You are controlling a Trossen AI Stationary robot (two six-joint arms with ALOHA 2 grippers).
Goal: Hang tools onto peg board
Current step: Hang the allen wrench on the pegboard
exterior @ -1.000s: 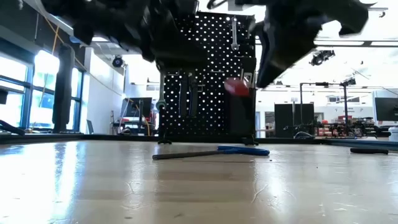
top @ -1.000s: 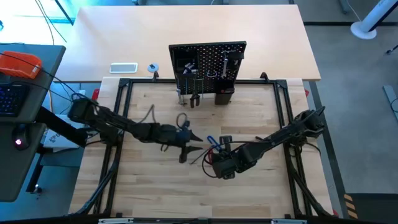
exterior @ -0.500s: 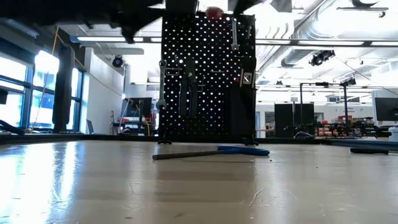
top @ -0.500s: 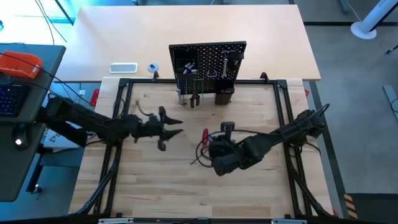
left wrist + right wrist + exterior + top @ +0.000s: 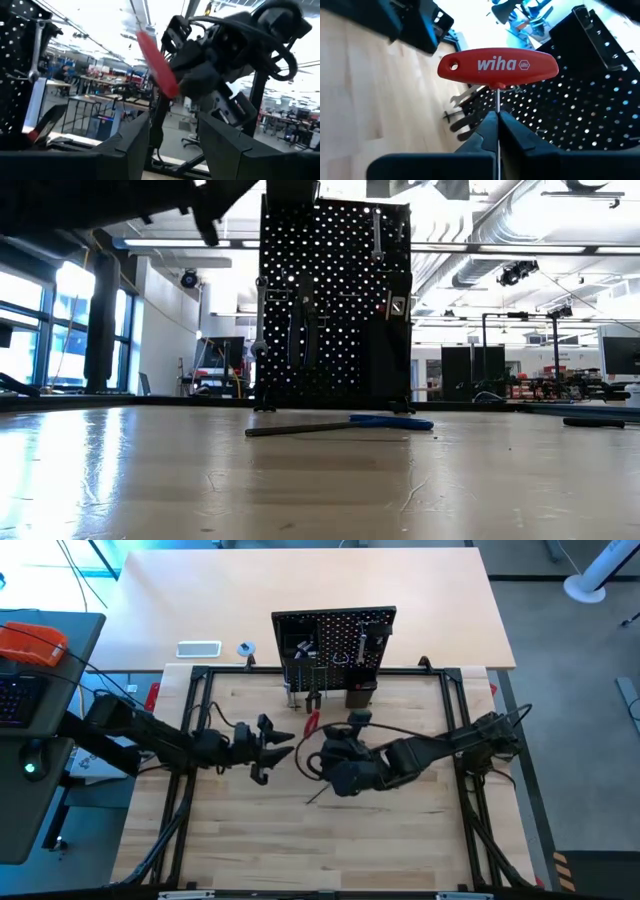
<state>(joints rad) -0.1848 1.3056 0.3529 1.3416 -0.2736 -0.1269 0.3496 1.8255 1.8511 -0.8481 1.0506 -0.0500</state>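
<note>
My right gripper (image 5: pixel 320 736) hovers in front of the peg board (image 5: pixel 335 640), shut on a red T-handled hex key (image 5: pixel 497 64) marked "wiha". In the left wrist view the same red handle (image 5: pixel 157 62) shows ahead of my open left gripper (image 5: pixel 172 137), which hangs empty just left of it (image 5: pixel 278 740). A blue-handled T hex key (image 5: pixel 390 422) lies flat on the table, seen as a thin line (image 5: pixel 318 796) in the high view. The upright black peg board (image 5: pixel 335 300) carries silver wrenches (image 5: pixel 377 230) and dark pliers (image 5: pixel 300 330) on hooks. My right gripper pinches the thin steel shaft (image 5: pixel 498 102) of the red T key just below its handle, between the two shut fingers (image 5: pixel 485 130). The shaft runs back along the fingers. The tool is lifted clear of the table, its handle crosswise ahead of the fingertips, toward the peg board.
A black bin (image 5: pixel 360 695) sits at the peg board's foot. A dark object (image 5: pixel 593 422) lies on the table at the right of the low view. Black frame rails (image 5: pixel 195 720) border the table. Bare wood (image 5: pixel 300 850) stretches toward the near edge.
My right gripper has risen and moved toward the far edge and the peg board, carrying the red T key up out of the low view. My left gripper has drawn back toward the table's left and far side, away from the right gripper. The blue key has stayed put.
</note>
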